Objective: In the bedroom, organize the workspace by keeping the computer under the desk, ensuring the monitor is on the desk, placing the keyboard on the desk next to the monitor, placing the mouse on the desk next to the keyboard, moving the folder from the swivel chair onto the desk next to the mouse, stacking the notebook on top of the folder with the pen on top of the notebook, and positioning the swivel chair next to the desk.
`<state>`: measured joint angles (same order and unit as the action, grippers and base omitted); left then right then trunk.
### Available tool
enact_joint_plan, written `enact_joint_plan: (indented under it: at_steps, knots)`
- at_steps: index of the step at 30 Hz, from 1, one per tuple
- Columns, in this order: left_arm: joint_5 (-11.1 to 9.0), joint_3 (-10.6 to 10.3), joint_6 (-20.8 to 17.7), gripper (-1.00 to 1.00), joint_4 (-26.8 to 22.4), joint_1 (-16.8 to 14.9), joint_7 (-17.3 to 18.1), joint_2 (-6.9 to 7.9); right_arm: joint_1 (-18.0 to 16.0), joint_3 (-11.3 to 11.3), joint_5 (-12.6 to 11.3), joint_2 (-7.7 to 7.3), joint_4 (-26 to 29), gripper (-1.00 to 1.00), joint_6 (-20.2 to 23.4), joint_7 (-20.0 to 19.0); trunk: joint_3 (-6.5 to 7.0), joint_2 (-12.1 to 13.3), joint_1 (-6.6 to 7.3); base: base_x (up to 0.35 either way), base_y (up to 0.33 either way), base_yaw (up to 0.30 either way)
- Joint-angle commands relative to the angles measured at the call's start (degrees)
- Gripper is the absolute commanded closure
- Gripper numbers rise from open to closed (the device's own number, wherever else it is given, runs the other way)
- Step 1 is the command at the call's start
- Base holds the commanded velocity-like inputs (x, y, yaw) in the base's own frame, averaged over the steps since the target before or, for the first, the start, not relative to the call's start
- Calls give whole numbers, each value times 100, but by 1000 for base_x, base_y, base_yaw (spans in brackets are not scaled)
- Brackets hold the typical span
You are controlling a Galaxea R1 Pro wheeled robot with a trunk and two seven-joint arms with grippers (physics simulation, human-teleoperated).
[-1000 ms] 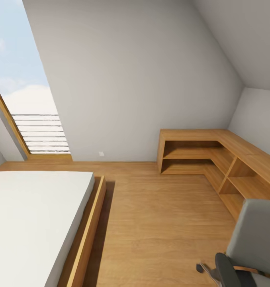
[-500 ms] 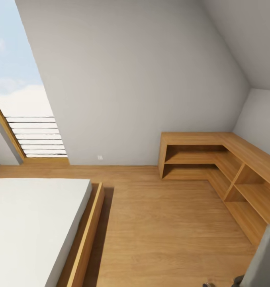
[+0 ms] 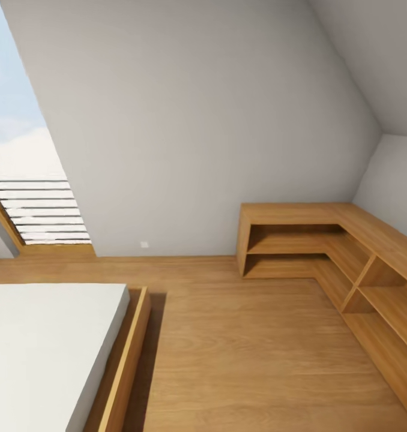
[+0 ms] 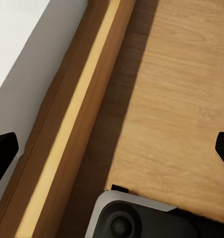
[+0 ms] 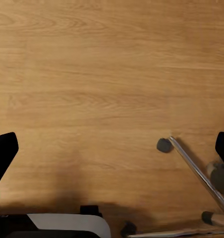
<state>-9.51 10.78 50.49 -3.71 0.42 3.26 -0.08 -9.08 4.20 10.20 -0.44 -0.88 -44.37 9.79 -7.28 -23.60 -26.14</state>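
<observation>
The swivel chair's chrome star base with dark castors stands on the wood floor in the right wrist view, off to one side of my right gripper. That gripper hangs open over bare floor, and its black fingertips sit at the frame's edges. My left gripper is open too, with nothing between its fingertips. It hangs above the floor beside the bed's oak frame.
A bed with a white mattress and an oak frame fills the near left. A low oak L-shaped shelf unit runs along the far and right walls. A slanted window is at far left. Open wood floor lies between.
I have driven forward, so the whole picture came nearer. The grey chair back and armrest slid out at the lower right, and the shelf unit now sits lower and nearer.
</observation>
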Motion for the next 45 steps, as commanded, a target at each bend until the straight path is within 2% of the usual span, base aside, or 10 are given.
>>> enact_joint_plan:
  at_steps: [1, 23, 38, 45]
  knots:
    - [-42, 3, 5, -100, -10, 2, 34, -1, -6, 40, 61, 0, -9, -100, -19, 23, -10, -10, -6, 335, 0, -49]
    - [-42, 3, 5, -100, -8, 2, 34, -1, -6, 38, 61, 0, -9, -100, -19, 23, -10, -10, -6, 335, 88, -18]
    - [-42, 3, 5, -100, -11, 2, 34, -1, -6, 40, 61, 0, -9, -100, -19, 23, -10, -10, -6, 329, 85, -207]
    - [-42, 3, 5, -100, -10, 2, 34, 6, -6, 39, 61, 0, -9, -100, -19, 22, -10, -10, -6, 109, 3, -254]
